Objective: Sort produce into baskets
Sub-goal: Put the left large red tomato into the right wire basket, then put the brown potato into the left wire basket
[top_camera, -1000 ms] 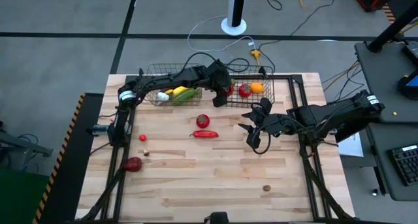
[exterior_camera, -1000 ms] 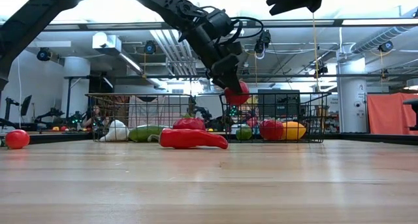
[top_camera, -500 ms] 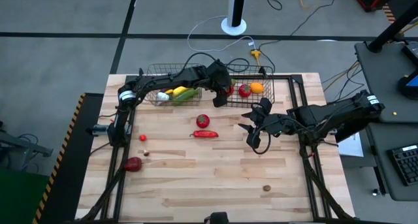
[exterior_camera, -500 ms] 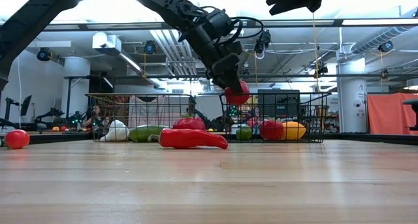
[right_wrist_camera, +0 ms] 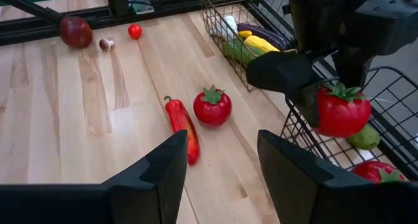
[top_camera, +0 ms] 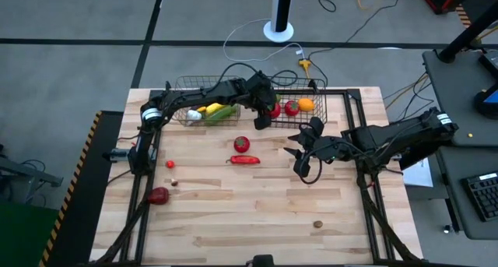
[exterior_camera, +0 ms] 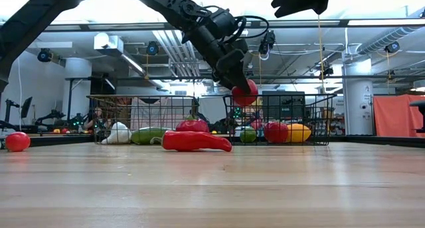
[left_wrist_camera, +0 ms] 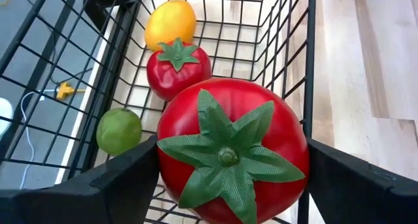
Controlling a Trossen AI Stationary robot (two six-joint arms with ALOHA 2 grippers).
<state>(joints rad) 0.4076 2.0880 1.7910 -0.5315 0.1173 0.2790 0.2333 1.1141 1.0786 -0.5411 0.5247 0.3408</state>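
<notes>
My left gripper (top_camera: pixel 267 113) is shut on a red tomato (left_wrist_camera: pixel 232 149) and hangs above the near left corner of the dark wire basket (top_camera: pixel 331 115). That basket holds a smaller tomato (left_wrist_camera: pixel 177 67), an orange (left_wrist_camera: pixel 170 21) and a green lime (left_wrist_camera: pixel 119 130). The basket (top_camera: pixel 204 86) to its left holds white garlic, yellow corn, a cucumber and an eggplant. Another tomato (top_camera: pixel 242 144) and a red pepper (top_camera: pixel 245 159) lie on the table. My right gripper (top_camera: pixel 299 154) hovers open above the table's right half, with nothing between its fingers. My left gripper pinches the tomato's two opposite sides (left_wrist_camera: pixel 166 155) between its two fingers (left_wrist_camera: pixel 124 178), with the green calyx facing the wrist. The fingers slant down toward the table's far right. The tomato (exterior_camera: pixel 244 93) hangs clear, about level with the dark basket's rim.
A small red cherry tomato (top_camera: pixel 170 164), a small mushroom-like piece (top_camera: pixel 173 182) and a dark red fruit (top_camera: pixel 159 195) lie near the table's left edge. A small brown piece (top_camera: pixel 317 224) lies near the front right. The table's near half is mostly bare wood.
My left gripper has barely moved, carrying the tomato slightly sideways. Its hold is unchanged.
</notes>
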